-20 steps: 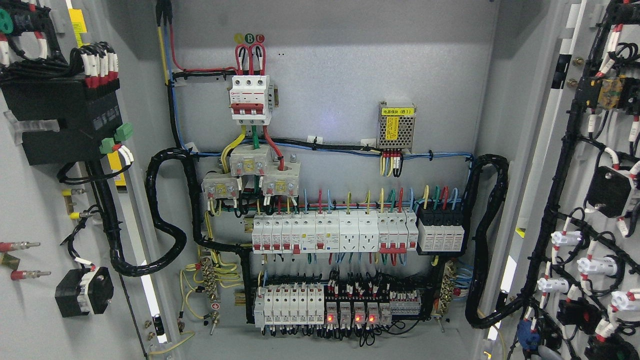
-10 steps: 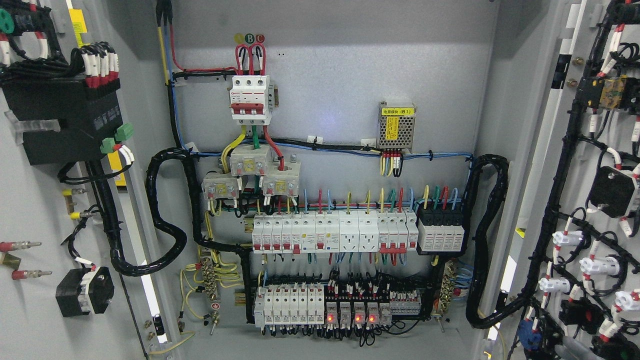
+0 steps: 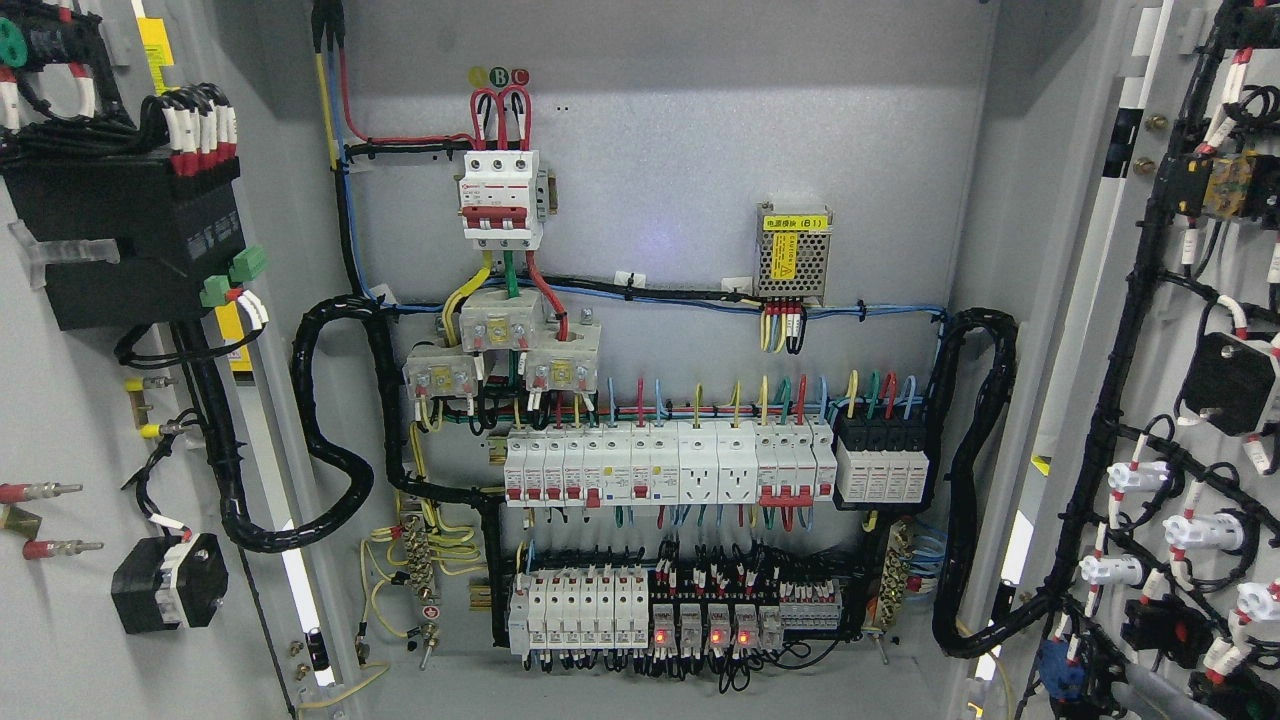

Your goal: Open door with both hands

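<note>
The grey cabinet stands wide open in the head view. Its left door [image 3: 60,420] is swung out at the picture's left, showing a black wired block [image 3: 120,240] on its inner face. The right door [image 3: 1155,390] is swung out at the far right, with black cable looms and white lamp backs on it. A grey rounded piece [image 3: 1165,692] pokes in at the bottom right edge against this door; it looks like part of my right hand, too little to read. My left hand is out of the picture.
The back panel [image 3: 680,150] carries a red-and-white main breaker [image 3: 502,195], a small meshed power supply [image 3: 794,252], a row of white breakers [image 3: 660,470] and relays with red lights [image 3: 700,630]. Thick black conduits [image 3: 330,440] loop at both sides.
The right door has swung a little further out, its parts shifting right. The grey piece at the bottom right has slid right and slightly up. The left door has not moved.
</note>
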Robot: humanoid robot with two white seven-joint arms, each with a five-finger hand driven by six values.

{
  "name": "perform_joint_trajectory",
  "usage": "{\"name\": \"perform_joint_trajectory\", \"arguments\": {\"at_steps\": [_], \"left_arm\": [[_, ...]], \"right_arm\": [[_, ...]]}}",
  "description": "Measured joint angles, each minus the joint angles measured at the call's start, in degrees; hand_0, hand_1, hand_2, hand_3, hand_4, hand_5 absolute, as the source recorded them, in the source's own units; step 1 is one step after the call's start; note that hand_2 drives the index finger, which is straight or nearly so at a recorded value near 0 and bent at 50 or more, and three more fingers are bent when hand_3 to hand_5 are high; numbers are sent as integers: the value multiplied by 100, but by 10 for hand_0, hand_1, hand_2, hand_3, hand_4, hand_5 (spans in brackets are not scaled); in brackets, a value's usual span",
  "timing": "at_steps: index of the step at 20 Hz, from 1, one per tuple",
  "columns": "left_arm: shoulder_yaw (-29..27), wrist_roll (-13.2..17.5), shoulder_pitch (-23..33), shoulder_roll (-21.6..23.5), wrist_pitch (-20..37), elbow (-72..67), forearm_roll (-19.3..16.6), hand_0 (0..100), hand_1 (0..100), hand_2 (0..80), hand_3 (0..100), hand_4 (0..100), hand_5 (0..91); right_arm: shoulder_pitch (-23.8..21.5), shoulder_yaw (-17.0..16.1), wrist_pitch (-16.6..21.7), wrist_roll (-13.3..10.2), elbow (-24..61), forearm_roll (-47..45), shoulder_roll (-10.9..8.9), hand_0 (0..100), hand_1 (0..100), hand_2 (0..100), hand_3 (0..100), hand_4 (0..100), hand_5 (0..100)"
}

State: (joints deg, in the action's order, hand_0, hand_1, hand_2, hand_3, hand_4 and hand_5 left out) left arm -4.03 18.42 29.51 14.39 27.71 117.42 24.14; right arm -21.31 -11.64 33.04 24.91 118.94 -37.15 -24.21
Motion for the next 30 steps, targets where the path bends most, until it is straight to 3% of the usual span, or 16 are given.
{"name": "perform_joint_trajectory", "arguments": {"at_steps": [14,23,30], "left_arm": [[-772,92,3,66,-42,-68,682,0,0,0,0,0,0],[-1200,568,13,92,-133,-421,1034,0,0,0,0,0,0],[-1489,934,-23,192,-594,-708,1579,0,0,0,0,0,0]], "right_arm": [[-30,-102,-88,0,-35,-257,-54,214,143,0,0,0,0],[-94,-290,-119,0,-135,-425,-49,213,145,0,0,0,0],[-106,-478,-162,0,-249,-495,-8,213,145,0,0,0,0]]}}
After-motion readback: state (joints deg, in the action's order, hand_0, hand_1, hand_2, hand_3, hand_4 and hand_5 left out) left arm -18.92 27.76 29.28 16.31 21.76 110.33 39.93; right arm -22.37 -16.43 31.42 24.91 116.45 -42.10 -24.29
